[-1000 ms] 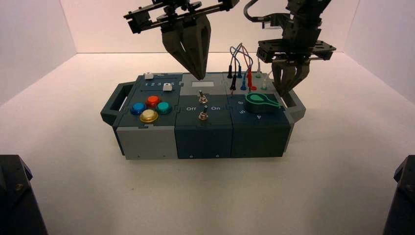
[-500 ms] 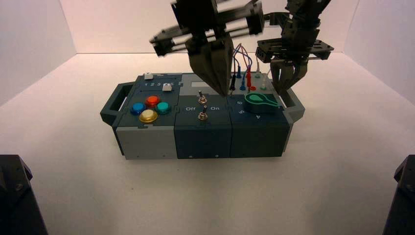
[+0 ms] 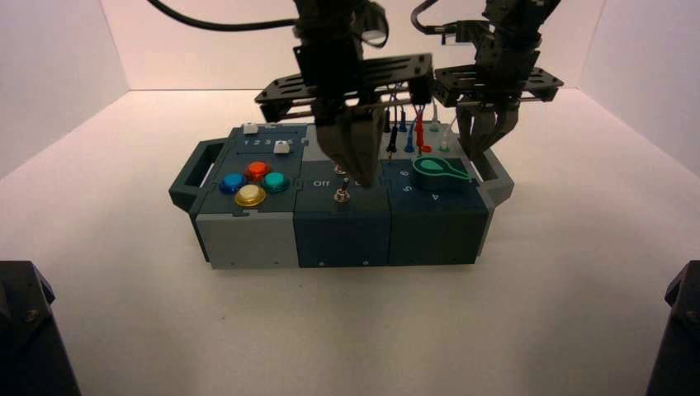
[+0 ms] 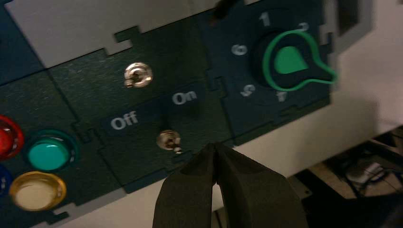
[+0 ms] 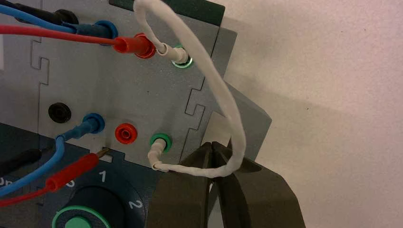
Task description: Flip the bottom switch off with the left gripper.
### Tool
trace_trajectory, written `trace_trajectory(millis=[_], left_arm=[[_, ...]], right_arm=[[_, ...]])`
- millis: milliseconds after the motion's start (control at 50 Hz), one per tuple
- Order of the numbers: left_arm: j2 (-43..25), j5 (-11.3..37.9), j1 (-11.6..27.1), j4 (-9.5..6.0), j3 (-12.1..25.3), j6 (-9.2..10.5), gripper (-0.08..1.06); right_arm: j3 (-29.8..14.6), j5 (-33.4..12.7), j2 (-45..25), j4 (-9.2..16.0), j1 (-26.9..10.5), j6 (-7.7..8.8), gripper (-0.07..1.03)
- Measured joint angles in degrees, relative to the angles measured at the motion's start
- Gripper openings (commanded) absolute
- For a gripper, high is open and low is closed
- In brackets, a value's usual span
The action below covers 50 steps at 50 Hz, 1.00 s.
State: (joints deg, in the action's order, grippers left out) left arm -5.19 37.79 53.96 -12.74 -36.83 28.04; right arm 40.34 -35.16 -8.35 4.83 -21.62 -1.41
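The box (image 3: pixel 248 239) stands in the middle of the desk (image 3: pixel 495 330), with coloured buttons on its left part, two silver toggles in the middle part and a green knob (image 3: pixel 437 171) on the right part. The left end effector (image 3: pixel 361 183) hangs over the middle part with its fingers pressed together into one point. This point is just to the right of the bottom switch (image 4: pixel 168 140), on the "On" side. The bottom switch is the nearer of the two toggles, below the "Off" and "On" labels; the top switch (image 4: pixel 138 75) is farther back. The right end effector (image 3: pixel 480 157) is parked at the far right corner of the box, by the wires, fingers together.

I think the main risk is a miss: the lever is tiny, so a tip that is too high or too near would slide past it. A sweep placed too far back could push the top switch instead.

Compared with half a second ago, the left end effector has come nearer and lower, from the far part of the middle section down to the bottom switch. The right one has not moved.
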Motion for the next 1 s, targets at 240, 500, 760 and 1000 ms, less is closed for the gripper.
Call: trace_trajectory(millis=[240, 500, 760, 1000], left_arm=[[0.0, -1.0, -0.1, 3.69, -1.2, 2.55, -0.03], [0.0, -1.5, -0.4, 5.36, -1.6, 3.08, -0.03], [1.0, -1.5, -0.8, 7.21, -2.4, 3.87, -0.03], [4.3, -1.4, -3.2, 8.35, -4.2, 3.96, -0.03]], right_arm=[[0.1, 0.1, 0.1, 0.1, 0.0, 0.09, -0.02], [0.1, 0.3, 0.0, 0.1, 0.0, 0.0, -0.02], [0.1, 0.5, 0.0, 0.1, -0.1, 0.09, -0.02], [0.2, 0.7, 0.0, 0.1, -0.2, 0.0, -0.02]])
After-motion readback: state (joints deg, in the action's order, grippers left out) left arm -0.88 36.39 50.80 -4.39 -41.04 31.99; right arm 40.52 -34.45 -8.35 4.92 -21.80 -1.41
